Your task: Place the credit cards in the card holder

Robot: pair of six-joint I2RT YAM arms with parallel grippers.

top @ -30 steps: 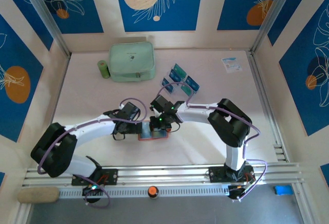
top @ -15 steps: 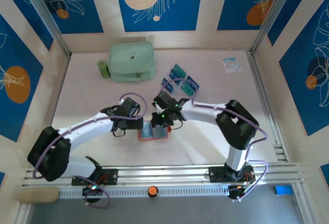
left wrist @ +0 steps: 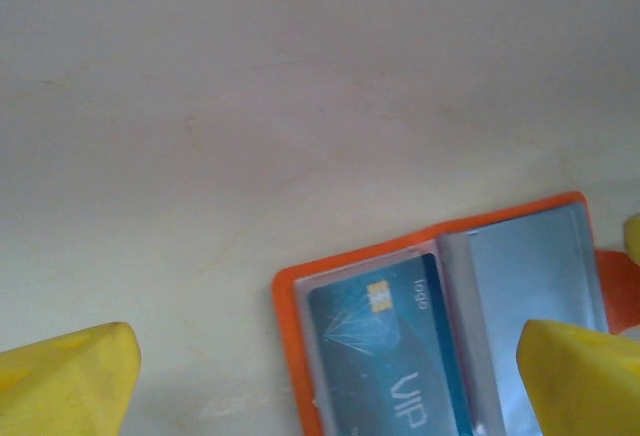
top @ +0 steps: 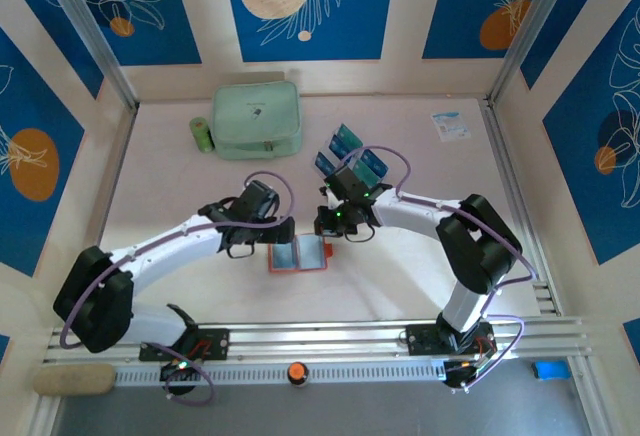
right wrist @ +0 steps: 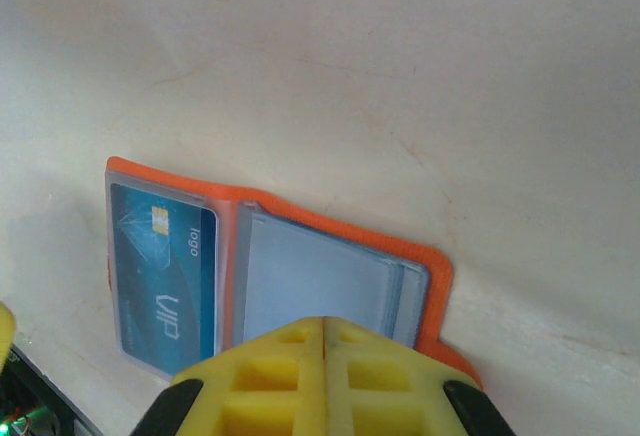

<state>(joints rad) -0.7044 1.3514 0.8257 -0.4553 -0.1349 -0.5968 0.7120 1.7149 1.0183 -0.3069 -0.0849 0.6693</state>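
1. Top external: the card holder is laid open on the table between the left gripper and right gripper; bare surface is left beyond its near edge.
2. Left wrist: the fingers are spread wide, nothing held; one of the credit cards is seated in a pocket.
3. Right wrist: the fingers are pressed together, empty, over the orange edge.

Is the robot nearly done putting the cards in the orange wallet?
Not nearly. Done: one teal-blue plastic card is tucked inside the open orange leather-like wallet. In hand: nothing; the left pincer is open and the right pincer is shut empty, both by the wallet. Left: several teal cards standing farther back.
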